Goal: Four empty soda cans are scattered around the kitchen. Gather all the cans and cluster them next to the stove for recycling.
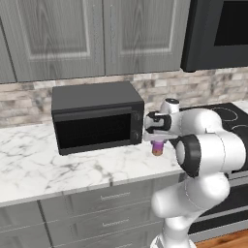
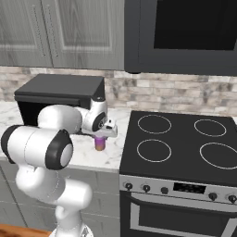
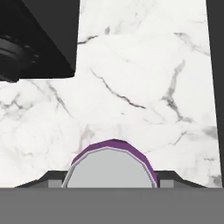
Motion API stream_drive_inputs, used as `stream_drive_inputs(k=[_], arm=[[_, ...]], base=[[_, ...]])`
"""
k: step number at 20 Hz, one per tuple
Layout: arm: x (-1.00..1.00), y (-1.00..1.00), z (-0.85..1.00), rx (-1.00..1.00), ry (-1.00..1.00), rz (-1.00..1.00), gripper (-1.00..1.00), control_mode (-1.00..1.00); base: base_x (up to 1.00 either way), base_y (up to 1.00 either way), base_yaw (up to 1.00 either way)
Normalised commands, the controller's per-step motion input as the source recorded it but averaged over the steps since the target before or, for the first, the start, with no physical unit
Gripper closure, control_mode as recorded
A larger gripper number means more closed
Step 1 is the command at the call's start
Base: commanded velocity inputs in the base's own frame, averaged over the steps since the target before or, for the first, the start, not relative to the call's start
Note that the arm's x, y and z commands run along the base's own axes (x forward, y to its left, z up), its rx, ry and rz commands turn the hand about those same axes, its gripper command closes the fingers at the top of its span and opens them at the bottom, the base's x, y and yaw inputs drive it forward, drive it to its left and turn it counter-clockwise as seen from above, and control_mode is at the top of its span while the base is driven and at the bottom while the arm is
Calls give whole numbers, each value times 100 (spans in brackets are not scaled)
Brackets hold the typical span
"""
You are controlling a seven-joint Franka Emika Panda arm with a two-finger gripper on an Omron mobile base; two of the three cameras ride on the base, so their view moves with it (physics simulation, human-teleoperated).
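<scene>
The pink-purple can (image 3: 111,168) (lower body) is cut off below; fingers (image 3: 173,177) barely show.

microwave (image 1: 97,117) black, on marble counter (image 1: 38,160) | grey cabinets (image 1: 58,38) above (doors shut)

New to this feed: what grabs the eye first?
The white arm's end effector is down over a pink-purple soda can standing on the marble counter, with a finger on either side of the can's silver top in the hand view. The can sits between the black microwave and the black stove with its four white ring burners.
</scene>
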Motion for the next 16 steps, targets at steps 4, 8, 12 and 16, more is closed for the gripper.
stream_drive_inputs(k=[4, 8, 12, 16], arm=[[-69, -21, 59, 1, 0, 0, 100, -100], [-77, -26, 67, 3, 0, 0, 100, -100], [-70, -6, 59, 1, 0, 0, 100, -100], [-76, 0, 55, 0, 0, 0, 100, -100]], base=[[0, 0, 0], [0, 0, 0], [0, 0, 0], [0, 0, 0]])
